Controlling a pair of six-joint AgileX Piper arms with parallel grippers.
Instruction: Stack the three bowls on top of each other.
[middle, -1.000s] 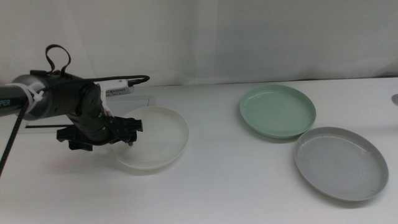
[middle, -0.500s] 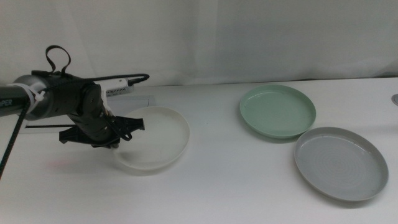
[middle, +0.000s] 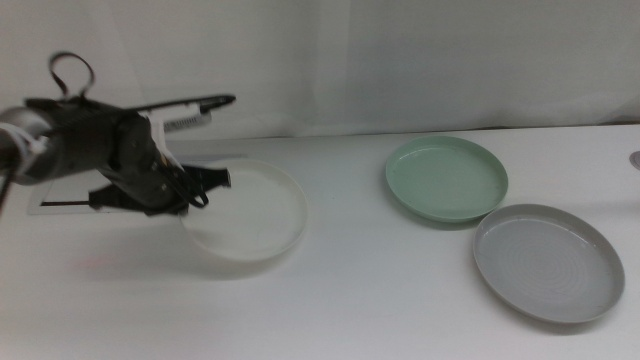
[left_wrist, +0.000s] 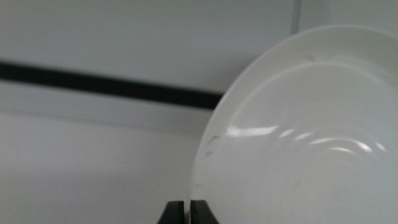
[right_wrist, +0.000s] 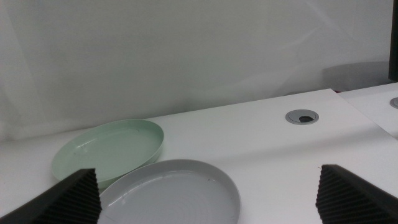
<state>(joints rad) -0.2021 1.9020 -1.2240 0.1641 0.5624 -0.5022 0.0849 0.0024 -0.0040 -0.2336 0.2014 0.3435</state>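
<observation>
One white bowl (middle: 245, 212), its left rim pinched between the left gripper's (middle: 205, 187) closed fingers (left_wrist: 175, 212).

The bare table (middle: 340, 290) between the white bowl (middle: 250, 212) and the green bowl (middle: 447, 178) gives open room. The grey bowl (middle: 548, 262) sits just beside the green one, with hardly any gap between them.

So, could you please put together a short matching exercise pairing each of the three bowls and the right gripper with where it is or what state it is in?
Things:
1. white bowl
2. mint green bowl
3. grey bowl
4. right gripper

States:
A. open, holding nothing
B. flat on the table, nearest the camera
C. rim pinched by the left gripper
D. on the table behind the grey bowl

Pairs: 1-C, 2-D, 3-B, 4-A
</observation>
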